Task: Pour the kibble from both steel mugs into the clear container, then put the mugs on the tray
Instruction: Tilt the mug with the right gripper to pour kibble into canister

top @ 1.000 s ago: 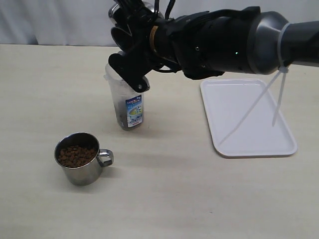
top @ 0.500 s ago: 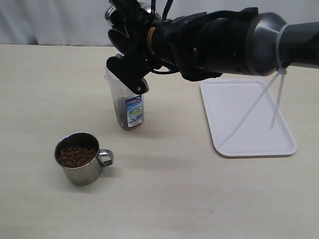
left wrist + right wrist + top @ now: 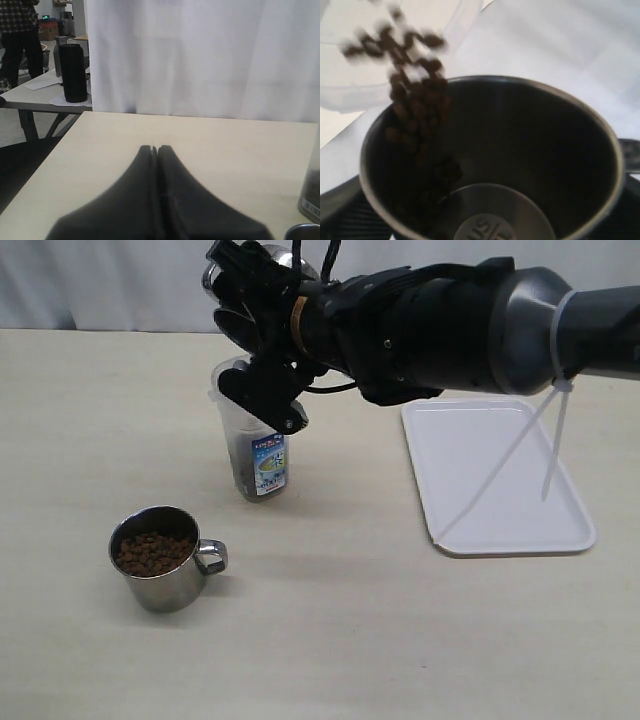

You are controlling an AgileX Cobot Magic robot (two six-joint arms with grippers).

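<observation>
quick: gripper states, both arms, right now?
Left gripper: shut, holding nothing.
Right gripper: shut on a steel mug, tipped over the clear container, kibble pouring out.

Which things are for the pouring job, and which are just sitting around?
For the job:
tilted mug, kibble spilling from it, standing mug with more pellets, clear container, tray.

Just there:
black cylinder, white curtain, person far behind.
</observation>
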